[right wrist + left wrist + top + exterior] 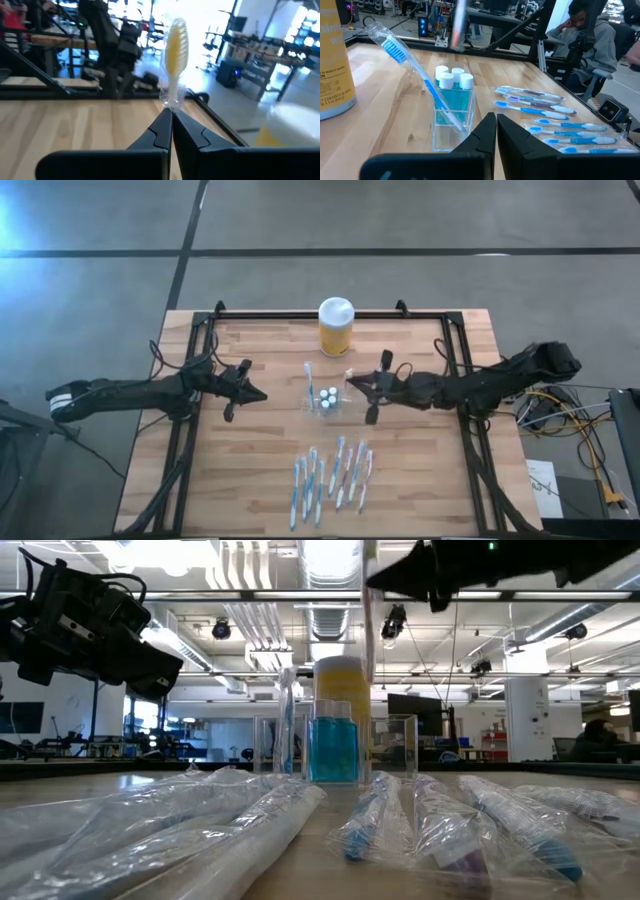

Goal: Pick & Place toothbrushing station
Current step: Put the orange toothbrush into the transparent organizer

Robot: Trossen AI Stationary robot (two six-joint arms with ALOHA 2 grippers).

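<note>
right claw [170, 117] pinching yellow toothbrush [176, 47], beside toothbrushing station [326, 402]

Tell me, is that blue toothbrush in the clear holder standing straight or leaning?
Leaning. The blue toothbrush slants across the clear holder, bristles up.

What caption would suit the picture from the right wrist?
Right gripper shut on a wrapped yellow toothbrush, bristles up, above the wooden table.

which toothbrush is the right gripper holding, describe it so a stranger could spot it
Start at the yellow jar at the table's far edge. Just nearer stands the clear holder; beside it the right gripper pinches a yellow-bristled toothbrush upright, unlike the blue wrapped brushes lying flat.
</note>
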